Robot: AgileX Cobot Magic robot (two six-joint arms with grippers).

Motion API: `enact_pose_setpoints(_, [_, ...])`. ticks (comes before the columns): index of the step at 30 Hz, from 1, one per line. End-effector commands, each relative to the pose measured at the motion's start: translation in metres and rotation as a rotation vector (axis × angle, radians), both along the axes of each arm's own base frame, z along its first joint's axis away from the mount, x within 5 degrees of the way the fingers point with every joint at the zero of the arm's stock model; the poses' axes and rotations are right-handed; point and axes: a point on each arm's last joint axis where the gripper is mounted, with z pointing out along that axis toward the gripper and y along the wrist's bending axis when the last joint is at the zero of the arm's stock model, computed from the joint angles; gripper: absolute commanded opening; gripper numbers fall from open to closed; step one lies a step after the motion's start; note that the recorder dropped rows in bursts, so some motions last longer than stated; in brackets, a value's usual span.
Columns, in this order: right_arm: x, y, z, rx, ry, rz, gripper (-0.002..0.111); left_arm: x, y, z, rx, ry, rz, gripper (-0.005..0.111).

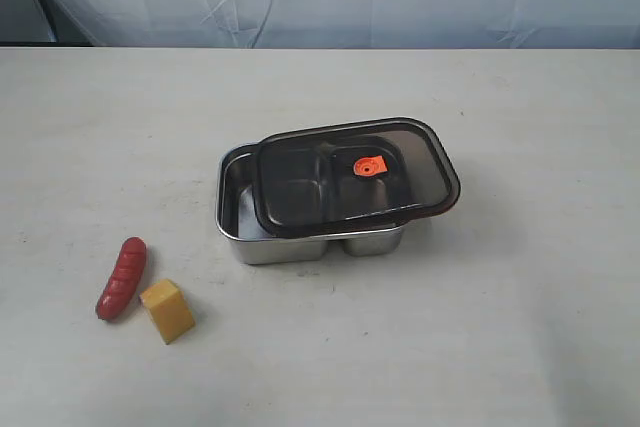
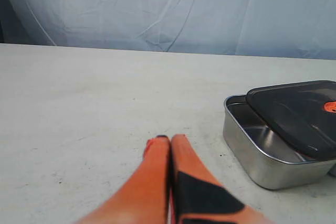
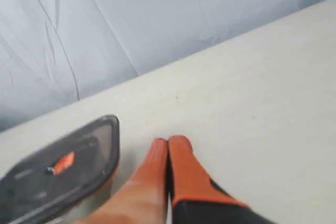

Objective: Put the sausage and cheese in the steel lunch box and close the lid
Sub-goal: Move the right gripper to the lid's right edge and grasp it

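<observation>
Near left of tabletop (image 1: 500, 327): sausage (image 1: 121, 278) and cheese (image 1: 167, 310) just beside each other, outside steel lunch box (image 1: 275, 249). Beyond, lid (image 1: 320, 172) askew across box, blocking most of it. Advise clearing lid first, then gripping sausage across its middle. Left hand (image 2: 169, 139) and right hand (image 3: 168, 141): both closed tight, empty, well above tabletop.
</observation>
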Motion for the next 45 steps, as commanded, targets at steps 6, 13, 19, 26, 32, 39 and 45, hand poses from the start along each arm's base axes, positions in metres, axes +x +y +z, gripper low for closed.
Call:
enact_pose_setpoints(6, [-0.001, 0.005, 0.010, 0.582, 0.027, -0.001, -0.001, 0.000, 0.000, 0.000, 0.008, -0.007, -0.004, 0.000])
enact_pose_setpoints(13, [-0.009, 0.018, 0.017, 0.318, 0.043, 0.173, -0.001, 0.000, 0.000, 0.000, 0.008, -0.007, -0.004, 0.000])
enact_pose_setpoints(19, [0.004, 0.020, 0.037, 0.169, 0.078, 0.186, -0.001, 0.000, 0.000, 0.000, 0.008, -0.007, -0.004, 0.000])
enact_pose_setpoints(26, [0.061, 0.039, 0.025, -0.027, 0.540, 0.337, -0.001, 0.000, 0.000, 0.000, 0.008, -0.007, -0.004, 0.000])
enact_pose_setpoints(32, [0.143, 0.064, 0.023, -0.001, 0.826, 0.511, -0.001, 0.000, 0.000, 0.000, 0.008, -0.007, -0.004, 0.000])
enact_pose_setpoints(39, [0.212, 0.083, 0.022, 0.112, 0.908, 0.882, -0.001, 0.000, 0.000, 0.000, 0.008, -0.007, -0.004, 0.000])
enact_pose_setpoints(45, [0.240, 0.050, 0.017, 0.169, 0.910, 0.816, -0.001, 0.000, 0.000, 0.000, 0.008, -0.007, -0.006, 0.000])
